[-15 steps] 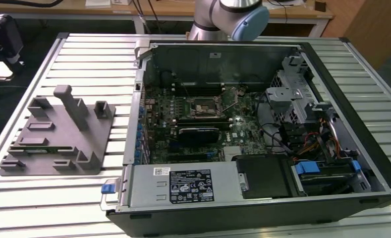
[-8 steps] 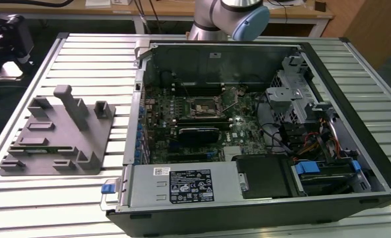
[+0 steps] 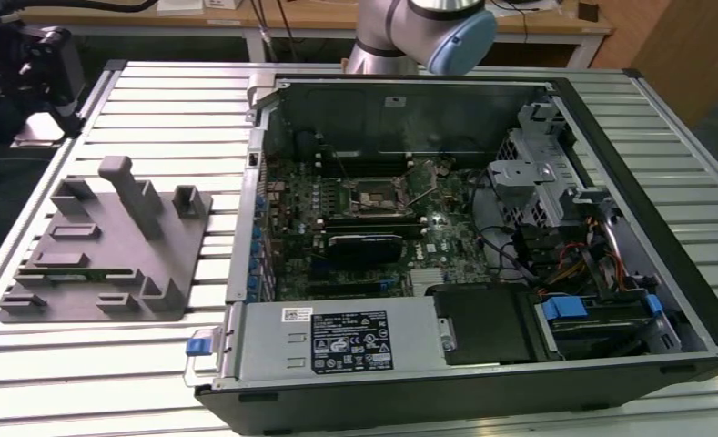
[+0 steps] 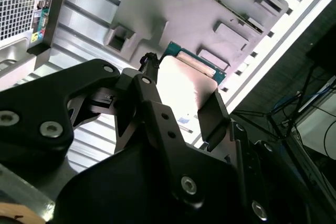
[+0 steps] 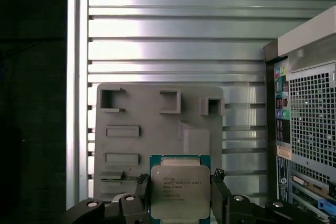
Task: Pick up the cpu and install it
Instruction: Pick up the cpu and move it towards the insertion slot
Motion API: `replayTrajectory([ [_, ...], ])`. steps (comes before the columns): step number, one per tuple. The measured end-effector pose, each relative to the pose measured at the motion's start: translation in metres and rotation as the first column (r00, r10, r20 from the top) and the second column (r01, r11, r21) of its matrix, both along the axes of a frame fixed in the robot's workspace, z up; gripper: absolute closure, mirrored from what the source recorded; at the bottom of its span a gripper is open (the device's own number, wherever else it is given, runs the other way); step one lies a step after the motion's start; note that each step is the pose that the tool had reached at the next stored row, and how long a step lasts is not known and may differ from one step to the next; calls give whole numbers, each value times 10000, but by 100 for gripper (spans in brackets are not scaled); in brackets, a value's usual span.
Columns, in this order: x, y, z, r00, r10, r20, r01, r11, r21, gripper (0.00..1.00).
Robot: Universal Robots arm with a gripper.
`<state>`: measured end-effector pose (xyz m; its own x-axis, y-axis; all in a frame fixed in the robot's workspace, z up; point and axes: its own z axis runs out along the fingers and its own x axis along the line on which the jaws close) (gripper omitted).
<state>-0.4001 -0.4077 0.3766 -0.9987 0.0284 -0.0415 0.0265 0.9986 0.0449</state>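
Over the grey tray [image 5: 152,135], the jaws grip the cpu [image 5: 180,192], its print illegible.

Square cpu [image 5: 180,190], silver top (thin green edge), held between fingers [image 5: 140,190], seemingly above gray tray [image 5: 157,129]

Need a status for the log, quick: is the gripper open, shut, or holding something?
Gripper: jaws shut on the cpu, gripping it by two opposite edges.

Silver-grey arm [image 3: 380,44] with pale blue joint cap [image 3: 463,42]; matte black fingers [image 4: 212,115], silver screws [image 4: 189,184].
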Motion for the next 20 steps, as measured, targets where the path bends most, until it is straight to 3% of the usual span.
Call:
replayTrajectory([
  [20,633,12,0,10000,0,0,0,10000,1,46],
])
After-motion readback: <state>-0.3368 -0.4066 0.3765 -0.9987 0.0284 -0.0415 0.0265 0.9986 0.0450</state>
